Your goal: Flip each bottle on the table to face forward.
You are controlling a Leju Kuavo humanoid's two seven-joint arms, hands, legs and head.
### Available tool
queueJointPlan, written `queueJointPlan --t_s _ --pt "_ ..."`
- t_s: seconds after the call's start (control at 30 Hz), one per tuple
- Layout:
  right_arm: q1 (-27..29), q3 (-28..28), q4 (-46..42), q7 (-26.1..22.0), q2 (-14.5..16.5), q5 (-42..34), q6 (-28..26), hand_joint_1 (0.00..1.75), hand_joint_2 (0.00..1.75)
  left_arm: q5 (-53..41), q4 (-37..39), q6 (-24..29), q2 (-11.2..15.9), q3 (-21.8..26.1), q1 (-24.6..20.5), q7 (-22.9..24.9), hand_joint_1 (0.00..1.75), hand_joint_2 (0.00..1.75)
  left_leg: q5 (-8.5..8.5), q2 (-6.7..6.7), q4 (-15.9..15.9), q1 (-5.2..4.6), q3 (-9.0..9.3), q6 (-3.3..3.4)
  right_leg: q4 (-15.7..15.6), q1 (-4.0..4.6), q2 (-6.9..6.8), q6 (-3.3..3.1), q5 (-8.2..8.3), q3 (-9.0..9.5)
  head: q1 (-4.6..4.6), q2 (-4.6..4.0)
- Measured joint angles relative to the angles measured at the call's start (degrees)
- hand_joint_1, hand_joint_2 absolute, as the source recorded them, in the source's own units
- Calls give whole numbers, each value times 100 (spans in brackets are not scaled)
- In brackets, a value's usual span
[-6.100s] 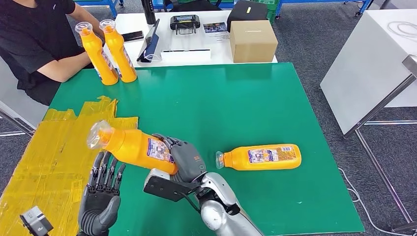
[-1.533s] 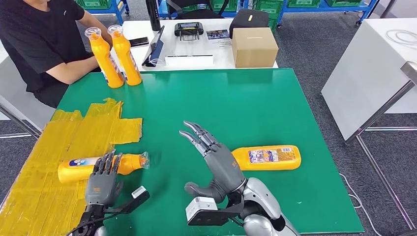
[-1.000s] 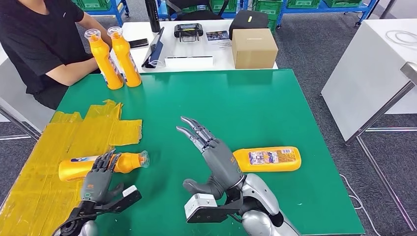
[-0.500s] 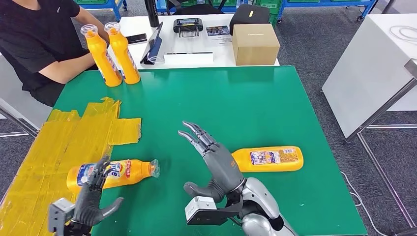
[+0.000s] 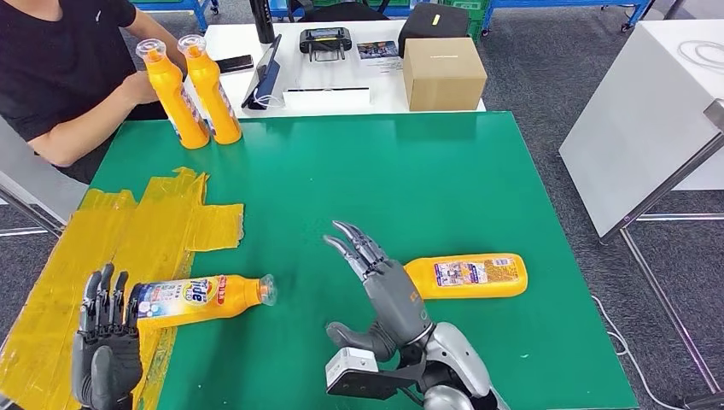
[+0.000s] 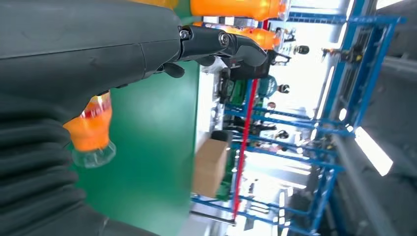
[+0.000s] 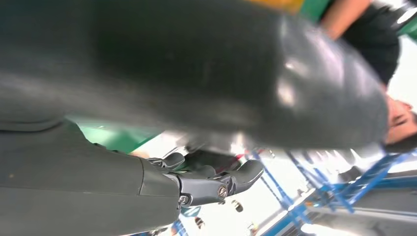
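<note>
Both hands spread, holding nothing: left hand [image 5: 107, 350] at 7 o'clock well above the label-up bottle [image 5: 196, 299], right hand [image 5: 384, 286] well above the table near the second bottle [image 5: 465, 275] at 5 o'clock.

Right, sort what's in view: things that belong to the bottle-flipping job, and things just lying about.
Part of the job:
- left lying bottle, coloured label up, beside the left hand
- right lying bottle, just past the right hand
- two upright bottles by the person
- green mat

Lying about:
- cardboard box
- yellow tape patch
- tablet
- controller
</note>
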Motion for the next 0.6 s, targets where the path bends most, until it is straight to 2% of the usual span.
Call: queueJointPlan --t_s 0.17,0.37,0.5,0.6 --pt "734 -307 -326 66 -116 540 -278 0 175 349 -321 383 -69 -627 455 -5 0 175 -6 1 2 -2 -20 2 -3 -4 2 1 0 1 -1 0" --pt "1193 -483 -597 270 -296 662 -396 0 175 601 -447 374 -94 -1040 663 10 0 175 -8 7 5 -4 -17 4 -4 -4 12 1 0 -20 -2 0" --pt "1713 -631 -874 692 -651 610 -627 0 175 777 -460 355 -102 -1304 817 33 0 175 -16 3 5 -5 -16 14 -5 -6 8 1 -5 -33 -1 0" --pt "2212 -813 -1111 1077 -955 901 -800 0 175 716 -463 364 -103 -1531 924 27 0 175 -18 6 6 -15 -26 17 -5 -13 13 3 -2 -11 -2 0"
